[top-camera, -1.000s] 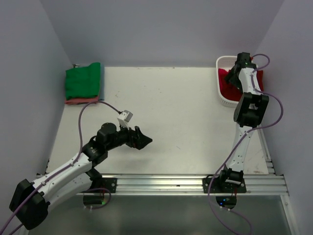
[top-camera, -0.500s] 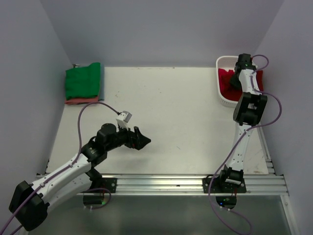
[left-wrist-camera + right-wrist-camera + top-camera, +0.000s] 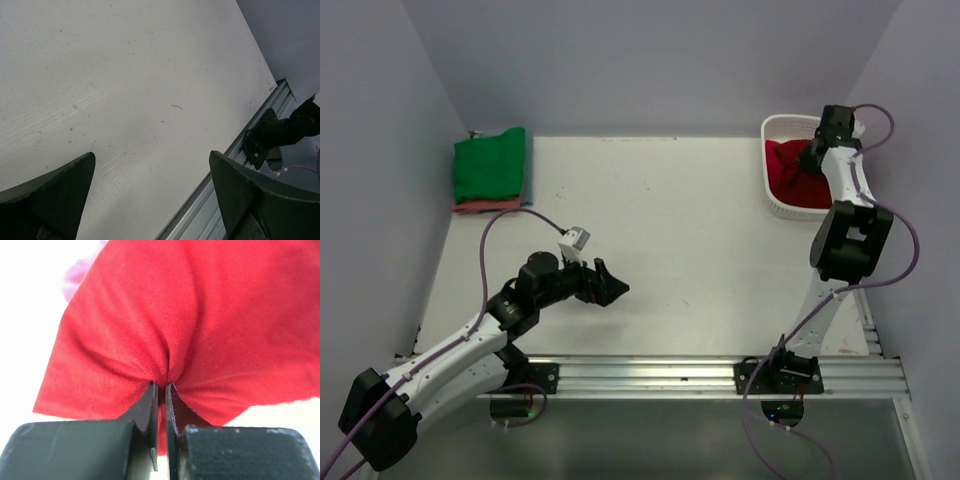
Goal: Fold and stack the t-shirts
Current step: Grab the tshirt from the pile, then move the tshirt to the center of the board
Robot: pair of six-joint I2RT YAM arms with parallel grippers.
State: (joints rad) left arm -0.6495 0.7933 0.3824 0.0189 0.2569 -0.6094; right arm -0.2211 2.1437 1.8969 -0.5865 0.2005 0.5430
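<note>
Top view: my right gripper (image 3: 814, 156) reaches into the basket (image 3: 790, 210) at two o'clock, right at the red t-shirt (image 3: 786, 165) — my left gripper (image 3: 615, 288) hangs spread wide, empty, well apart at seven. Left wrist: bare table (image 3: 125, 75) only. Right wrist: I'm clenched on a fold — cloth fanning toward twelve.
</note>
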